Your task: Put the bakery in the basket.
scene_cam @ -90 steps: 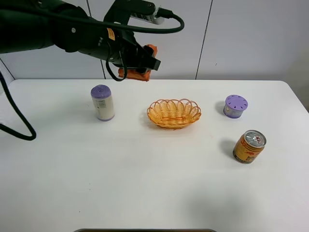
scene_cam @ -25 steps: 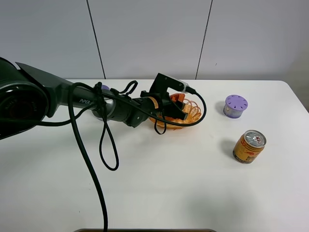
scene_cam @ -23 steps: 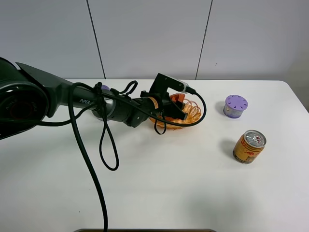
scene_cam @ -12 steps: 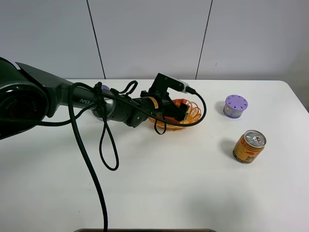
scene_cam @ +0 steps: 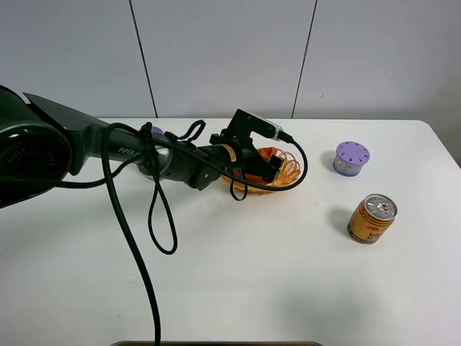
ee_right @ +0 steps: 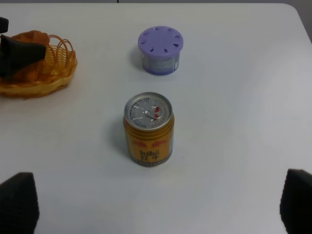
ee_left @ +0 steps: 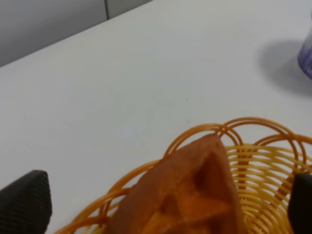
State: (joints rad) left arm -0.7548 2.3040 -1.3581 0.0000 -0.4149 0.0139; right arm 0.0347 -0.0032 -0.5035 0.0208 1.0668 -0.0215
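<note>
Brought down since the earliest frame from high above the table's far edge: bakery [ee_left: 187, 195] and left gripper [ee_left: 163, 202] both, now at the basket [ee_left: 243, 123]. Lies inside the basket's bowl, narrow tip toward the looped rim, a couple of dimples showing. Flanked by two dark fingertips [ee_left: 24, 202] spread wide, clear of the wedge on either side, so nothing pinched. Seen from the high camera only as an orange patch past the black wrist, which reaches in over the basket's left side. Sits mid-table [scene_cam: 216, 274], that basket, with a black cable [scene_cam: 155, 216] looping on the white top to its left. Farther right, a purple-lidded tub [scene_cam: 351, 158], and nearer the front edge a gold can [scene_cam: 372, 218], upright, well apart from the basket. Over the can's side of the table, right gripper [ee_right: 157, 202], likewise spread and holding nothing.
</note>
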